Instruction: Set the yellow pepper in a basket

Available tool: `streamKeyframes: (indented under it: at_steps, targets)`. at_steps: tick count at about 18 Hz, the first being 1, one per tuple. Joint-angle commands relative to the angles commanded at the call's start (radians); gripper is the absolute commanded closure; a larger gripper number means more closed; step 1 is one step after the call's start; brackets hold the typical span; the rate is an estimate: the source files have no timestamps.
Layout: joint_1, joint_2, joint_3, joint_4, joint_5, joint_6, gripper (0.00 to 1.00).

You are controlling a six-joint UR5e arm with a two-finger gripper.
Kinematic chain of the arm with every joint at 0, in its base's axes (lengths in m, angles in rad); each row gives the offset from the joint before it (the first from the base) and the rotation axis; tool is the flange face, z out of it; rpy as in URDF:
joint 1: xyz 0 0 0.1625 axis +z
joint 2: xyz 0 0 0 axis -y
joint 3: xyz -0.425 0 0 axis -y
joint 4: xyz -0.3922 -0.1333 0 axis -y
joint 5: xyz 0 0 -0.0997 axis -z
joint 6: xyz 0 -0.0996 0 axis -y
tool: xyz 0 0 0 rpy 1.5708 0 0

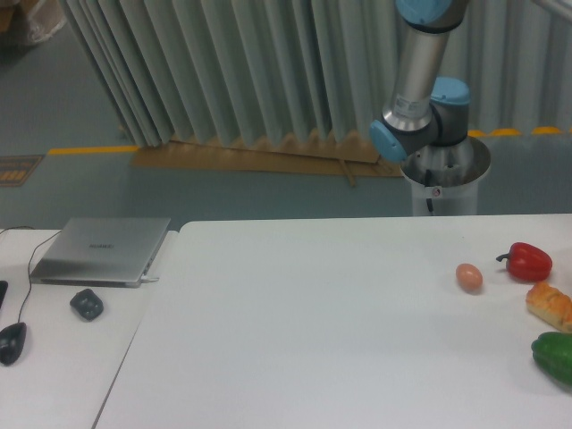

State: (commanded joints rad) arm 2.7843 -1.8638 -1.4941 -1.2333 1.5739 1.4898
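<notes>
While only the arm (420, 67) shows, pincer out of frame, state untellable, yellow pepper unseen.

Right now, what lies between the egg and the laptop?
Only bare white tabletop between the egg and the laptop, in the fixed camera view.

Flat, even light is filling the scene, slightly dim with a cool green-grey cast. White table (340, 331) is reading bright, no glare. Objects are casting only faint soft shadows. Whole frame is looking soft and low-res.
</notes>
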Motion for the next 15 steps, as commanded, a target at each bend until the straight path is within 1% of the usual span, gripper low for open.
streamKeyframes:
  at_steps: [2, 3, 4, 6, 7, 9, 10, 15]
  targets:
    - [-0.050, 0.017, -0.021, -0.002, 0.000, -0.025, 0.00]
    - [-0.060, 0.031, -0.034, 0.000, -0.002, -0.026, 0.00]
    - [-0.092, 0.035, -0.043, -0.002, 0.000, -0.031, 0.00]
    - [-0.150, 0.049, -0.061, -0.002, -0.002, -0.141, 0.00]
    - [-0.176, 0.055, -0.072, -0.002, -0.005, -0.167, 0.00]
    - [-0.212, 0.078, -0.084, -0.014, 0.000, -0.174, 0.00]
    - [-0.213, 0.083, -0.087, -0.032, -0.002, -0.172, 0.00]
    - [-0.223, 0.089, -0.091, -0.051, 0.000, -0.175, 0.00]
